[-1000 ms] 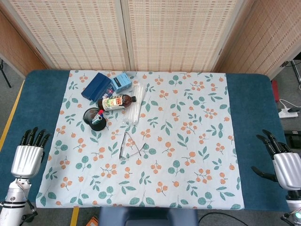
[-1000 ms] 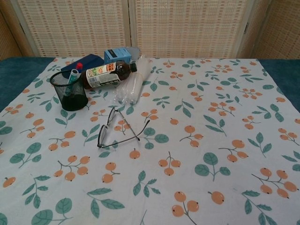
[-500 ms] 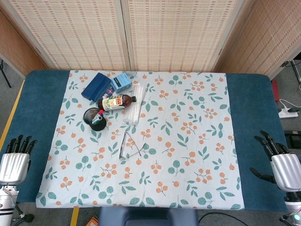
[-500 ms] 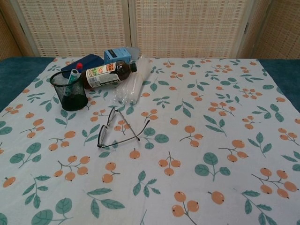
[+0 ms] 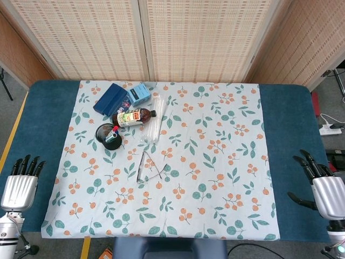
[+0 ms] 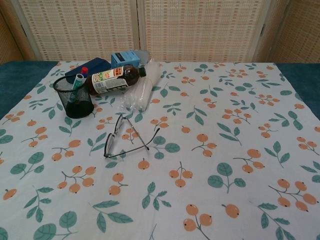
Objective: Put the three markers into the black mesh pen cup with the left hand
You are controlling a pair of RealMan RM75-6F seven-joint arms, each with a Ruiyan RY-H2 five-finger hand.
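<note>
On the far left of the surface (image 5: 32, 118), markers (image 6: 77, 81) stand in the black mesh pen cup (image 6: 74, 102). Left hand (image 5: 19, 183) and right hand (image 5: 322, 189) sit at the near corners, fingers apart, holding nothing.

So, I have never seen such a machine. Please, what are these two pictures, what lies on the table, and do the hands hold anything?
This is a robot with two arms, each ending in a hand with fingers. One picture looks down from a camera at its head, the other looks forward from its chest. The head view shows the left hand and the right hand at the near table edges, off the cloth, fingers apart, holding nothing. The chest view shows no hands.

On the flowered cloth stand a black mesh cup with markers sticking out; how many, I cannot tell. Beside it lie a brown bottle, a clear plastic packet, a dark blue case, a light blue box and glasses.
</note>
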